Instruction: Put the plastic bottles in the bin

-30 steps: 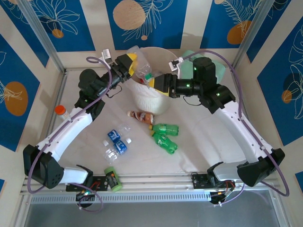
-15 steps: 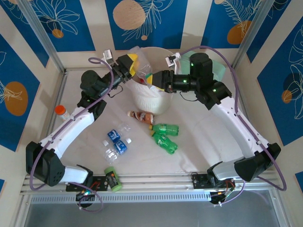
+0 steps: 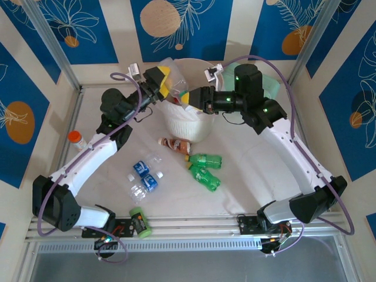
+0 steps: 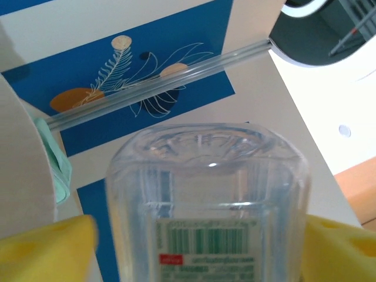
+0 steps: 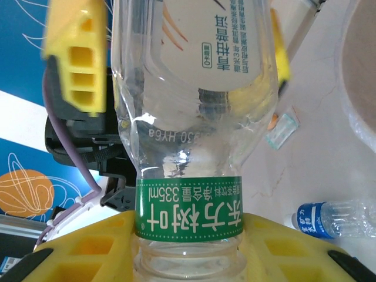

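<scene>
The right end effector [image 5: 188, 230] pinches the neck of a clear bottle [image 5: 194, 111], which sits above the left rim of the bin [image 3: 189, 126]. The left end effector [image 4: 200, 228] is spread, one finger on each side of the bottle's base

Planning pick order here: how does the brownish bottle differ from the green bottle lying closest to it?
Colour: the brownish bottle is amber-brown, the green bottle bright green. Place: the brownish bottle lies at the foot of the bin, the green bottle a little nearer the arms' bases. Pose: in the top view the brownish bottle lies slanted, the green bottle almost level. Both lie on their sides outside the bin.
</scene>
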You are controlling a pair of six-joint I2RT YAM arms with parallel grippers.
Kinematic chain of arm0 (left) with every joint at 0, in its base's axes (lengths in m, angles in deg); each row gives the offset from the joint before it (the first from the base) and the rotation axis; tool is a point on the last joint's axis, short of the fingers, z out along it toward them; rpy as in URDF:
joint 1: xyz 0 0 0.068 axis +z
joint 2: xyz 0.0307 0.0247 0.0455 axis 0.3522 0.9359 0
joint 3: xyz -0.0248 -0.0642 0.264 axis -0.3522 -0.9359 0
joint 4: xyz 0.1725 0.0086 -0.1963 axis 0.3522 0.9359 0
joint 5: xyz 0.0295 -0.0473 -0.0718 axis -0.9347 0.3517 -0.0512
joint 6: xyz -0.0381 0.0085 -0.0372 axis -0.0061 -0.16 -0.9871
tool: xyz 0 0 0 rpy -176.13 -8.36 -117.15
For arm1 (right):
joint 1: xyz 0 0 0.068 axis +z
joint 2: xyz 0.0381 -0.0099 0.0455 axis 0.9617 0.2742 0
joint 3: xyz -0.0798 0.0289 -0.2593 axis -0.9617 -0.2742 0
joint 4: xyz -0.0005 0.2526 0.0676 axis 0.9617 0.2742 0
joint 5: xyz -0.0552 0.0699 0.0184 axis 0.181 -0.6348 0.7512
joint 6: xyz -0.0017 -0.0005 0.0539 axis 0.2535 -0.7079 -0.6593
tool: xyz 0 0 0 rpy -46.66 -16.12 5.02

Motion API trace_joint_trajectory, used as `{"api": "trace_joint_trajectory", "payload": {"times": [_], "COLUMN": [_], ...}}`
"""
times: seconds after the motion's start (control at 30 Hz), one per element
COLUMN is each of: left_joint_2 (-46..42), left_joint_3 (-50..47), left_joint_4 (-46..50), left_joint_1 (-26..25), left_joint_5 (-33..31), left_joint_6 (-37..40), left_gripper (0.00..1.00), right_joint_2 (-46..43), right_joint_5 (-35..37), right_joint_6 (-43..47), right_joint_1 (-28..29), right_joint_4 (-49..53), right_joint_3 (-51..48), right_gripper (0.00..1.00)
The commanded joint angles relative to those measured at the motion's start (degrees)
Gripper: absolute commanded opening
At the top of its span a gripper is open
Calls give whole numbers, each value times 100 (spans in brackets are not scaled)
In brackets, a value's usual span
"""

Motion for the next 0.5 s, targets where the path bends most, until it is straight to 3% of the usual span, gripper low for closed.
{"api": "trace_joint_trajectory", "payload": {"times": [0.0, 0.13, 0.3, 0.47], "left_joint_2": [-162, -569, -1018, -1514], "left_joint_3": [196, 569, 1042, 704], "left_joint_4": [618, 2703, 5457, 6466], "left_joint_1": [174, 414, 575, 651], "left_joint_5": [133, -136, -1042, -1579], "left_joint_6": [541, 1628, 3012, 3497], "left_gripper": [100, 100, 100, 100], "right_joint_2": [88, 376, 1140, 1767], "right_joint_5": [298, 881, 1903, 2635], "right_joint_6": [221, 456, 966, 1291], "right_joint_1": [-3, -123, -179, -189], "right_joint_4": [342, 1068, 2295, 2881], "right_joint_3": [337, 759, 1708, 2297], "right_gripper": [31, 30, 30, 29]}}
